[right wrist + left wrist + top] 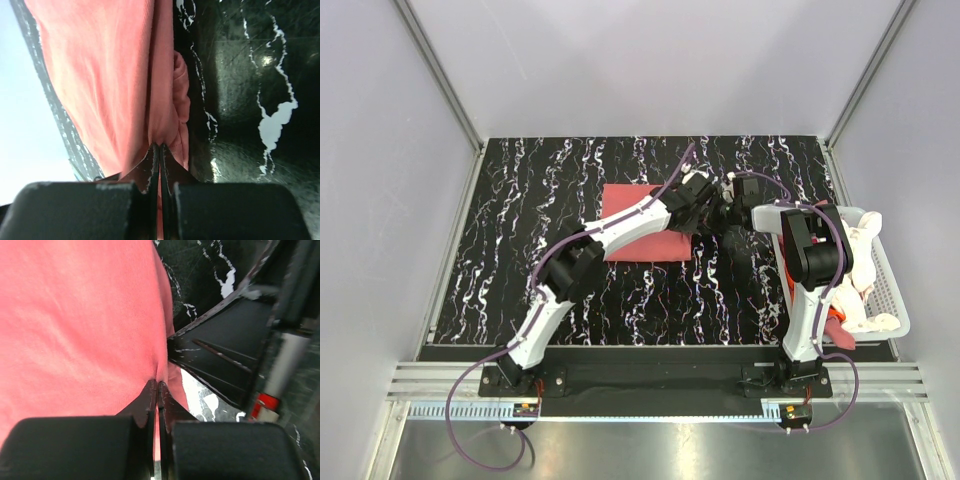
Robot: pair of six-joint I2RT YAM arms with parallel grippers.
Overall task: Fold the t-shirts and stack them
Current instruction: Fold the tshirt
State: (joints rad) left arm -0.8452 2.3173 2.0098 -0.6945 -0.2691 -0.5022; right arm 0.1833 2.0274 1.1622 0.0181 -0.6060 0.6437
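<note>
Left fingers [155, 392] and right fingers [157, 152] are both clenched on the salmon-pink t-shirt [628, 200], its edge pinched between the tips, the rest lying ahead on the table [520, 250]. Soft, light, floppy; I'd grip 2 edge points.

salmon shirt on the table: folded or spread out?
Folded. The salmon-pink t-shirt is a compact rectangle, no sleeves showing; layered cloth shows at the edge that the left gripper and right gripper pinch.
</note>
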